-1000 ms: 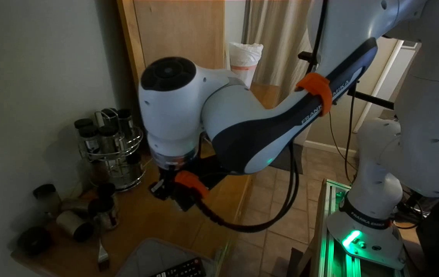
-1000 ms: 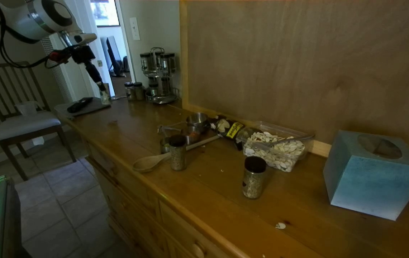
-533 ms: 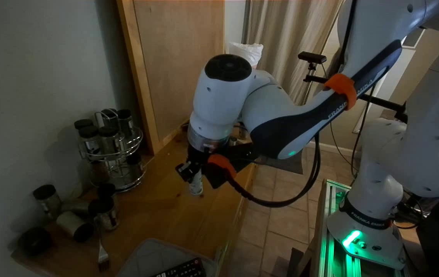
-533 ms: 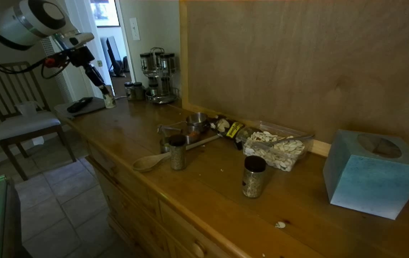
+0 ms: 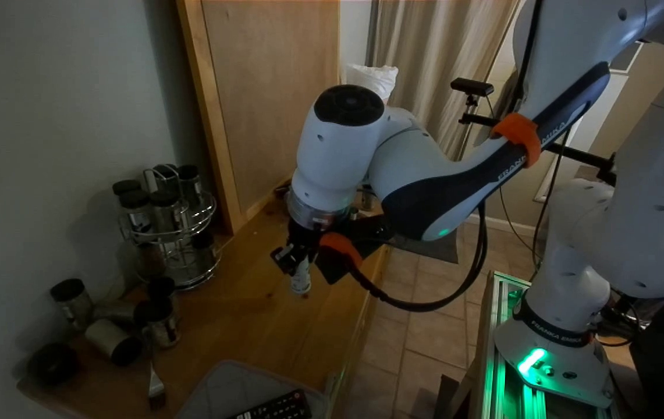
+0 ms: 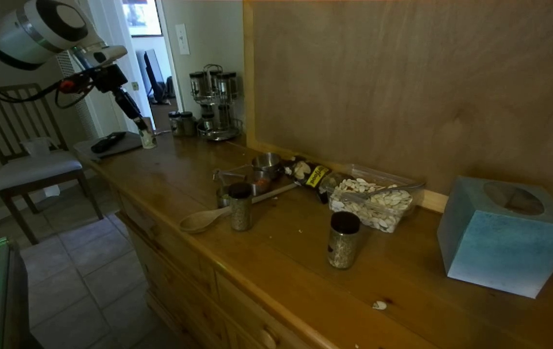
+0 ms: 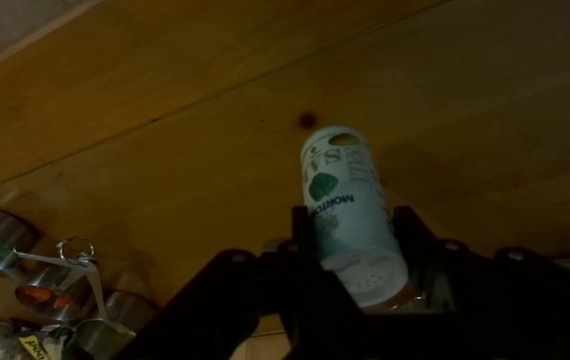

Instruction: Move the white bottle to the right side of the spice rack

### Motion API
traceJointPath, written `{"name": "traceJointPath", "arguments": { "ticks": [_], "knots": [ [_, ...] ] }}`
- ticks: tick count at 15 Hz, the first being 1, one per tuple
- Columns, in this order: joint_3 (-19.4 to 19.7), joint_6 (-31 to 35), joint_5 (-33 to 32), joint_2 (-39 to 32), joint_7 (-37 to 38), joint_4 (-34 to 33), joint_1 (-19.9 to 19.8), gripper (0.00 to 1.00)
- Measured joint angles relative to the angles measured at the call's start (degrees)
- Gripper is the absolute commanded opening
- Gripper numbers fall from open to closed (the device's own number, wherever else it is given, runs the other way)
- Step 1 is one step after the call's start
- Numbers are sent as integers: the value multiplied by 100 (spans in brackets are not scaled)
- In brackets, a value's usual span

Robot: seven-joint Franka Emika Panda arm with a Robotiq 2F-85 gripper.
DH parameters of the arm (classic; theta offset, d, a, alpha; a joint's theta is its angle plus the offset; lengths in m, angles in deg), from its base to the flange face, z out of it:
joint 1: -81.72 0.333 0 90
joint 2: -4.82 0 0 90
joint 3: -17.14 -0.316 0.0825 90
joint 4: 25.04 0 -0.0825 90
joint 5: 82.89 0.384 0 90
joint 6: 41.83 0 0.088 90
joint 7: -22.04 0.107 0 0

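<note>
The white bottle (image 7: pixel 347 200) is a short cylinder with a printed label and a white cap with holes. In the wrist view my gripper (image 7: pixel 352 212) has one finger on each side of it, near the cap end, and is shut on it. In both exterior views the bottle (image 5: pixel 301 280) (image 6: pixel 148 139) hangs slightly tilted below the fingers, low over the wooden top; I cannot tell whether its base touches. The spice rack (image 5: pixel 192 285) stands against the wall, left of the gripper in that view. It also shows in an exterior view (image 6: pixel 218 134), right of the bottle.
Loose dark-lidded jars (image 5: pixel 160 323) and a fork (image 5: pixel 155 381) lie near the rack. A grey mat (image 5: pixel 221 378) holds a remote (image 5: pixel 279 405). Measuring cups (image 6: pixel 266 165), a wooden spoon (image 6: pixel 203 219), a seed tub (image 6: pixel 378 208) and a tissue box (image 6: pixel 504 242) stand farther along the top.
The arm moved along the top, away from the mat, with the bottle in the gripper, mostly in the first half second. Since then it has shifted only slightly. The rack has not moved.
</note>
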Motion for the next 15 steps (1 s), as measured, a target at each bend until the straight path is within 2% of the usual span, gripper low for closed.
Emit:
{"name": "traceJointPath", "arguments": {
  "ticks": [4,8,11,15],
  "knots": [
    [98,216,-4,-47,-840,9,-541,20],
    [292,1088,-4,-99,-1858,-11,-998,20],
    [414,1823,-3,-318,-2380,-70,-1200,20],
    [548,2534,12,-810,-2919,-298,-1278,20]
  ]
}}
